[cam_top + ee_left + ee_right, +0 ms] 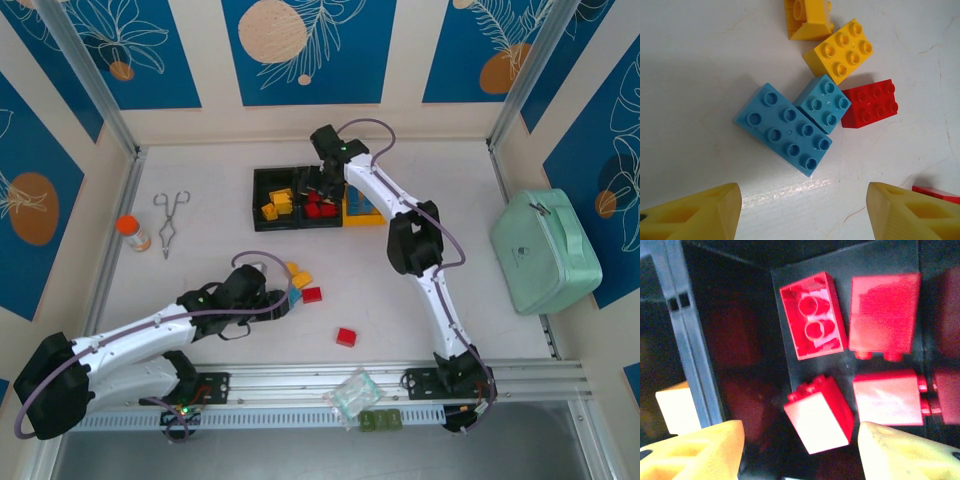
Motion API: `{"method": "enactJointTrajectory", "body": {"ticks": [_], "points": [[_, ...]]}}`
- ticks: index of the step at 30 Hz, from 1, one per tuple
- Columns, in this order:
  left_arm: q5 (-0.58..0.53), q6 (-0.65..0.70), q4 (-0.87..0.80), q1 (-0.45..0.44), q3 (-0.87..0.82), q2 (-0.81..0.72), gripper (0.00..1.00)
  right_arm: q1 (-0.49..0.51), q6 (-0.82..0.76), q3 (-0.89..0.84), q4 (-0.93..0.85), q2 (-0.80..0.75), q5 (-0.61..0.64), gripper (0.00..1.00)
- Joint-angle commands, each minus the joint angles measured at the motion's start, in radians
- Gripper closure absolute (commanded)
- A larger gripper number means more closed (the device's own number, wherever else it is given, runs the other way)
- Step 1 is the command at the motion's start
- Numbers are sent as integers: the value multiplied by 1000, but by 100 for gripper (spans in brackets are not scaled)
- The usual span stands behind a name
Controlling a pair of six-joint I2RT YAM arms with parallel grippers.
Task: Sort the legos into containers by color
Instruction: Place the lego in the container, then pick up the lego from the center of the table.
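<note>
Now | right claw (pixel 801 432): spread, above red legos (pixel 812 330) | left claw (pixel 803 192): spread

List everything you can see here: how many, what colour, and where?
Bins: three joined, two black, one yellow; far centre.
Red bricks: at least four; middle black bin.
Yellow bricks: several; left black bin.
Loose blue bricks: two, touching; centre.
Loose yellow bricks: two; beside the blue.
Loose red bricks: two; one beside the blue, one apart.
Tongs: one, metal; left.
Bottle: one, orange cap; far left.
Case: one, mint-green; right.
Clear bag: one; near edge.
Left gripper: yellow fingers, open; over the loose bricks.
Right gripper: yellow fingers, open; over the middle bin.
</note>
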Motion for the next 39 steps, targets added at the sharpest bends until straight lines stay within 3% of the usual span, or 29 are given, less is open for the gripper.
{"method": "enactJointTrajectory", "body": {"ticks": [1, 13, 24, 30, 39], "points": [[-18, -17, -21, 11, 16, 1, 33, 14, -22, -105, 62, -165, 1, 38], [-67, 47, -126, 31, 155, 123, 33, 40, -41, -764, 293, -643, -28, 38], [-29, 157, -145, 91, 383, 424, 33, 32, 16, -1342, 346, -1112, -40, 38], [-66, 190, -194, 98, 533, 586, 32, 24, 77, -1532, 324, -1329, -35, 37], [-152, 196, -272, 101, 675, 755, 31, 31, 140, -1651, 334, -1440, -53, 37]]}}
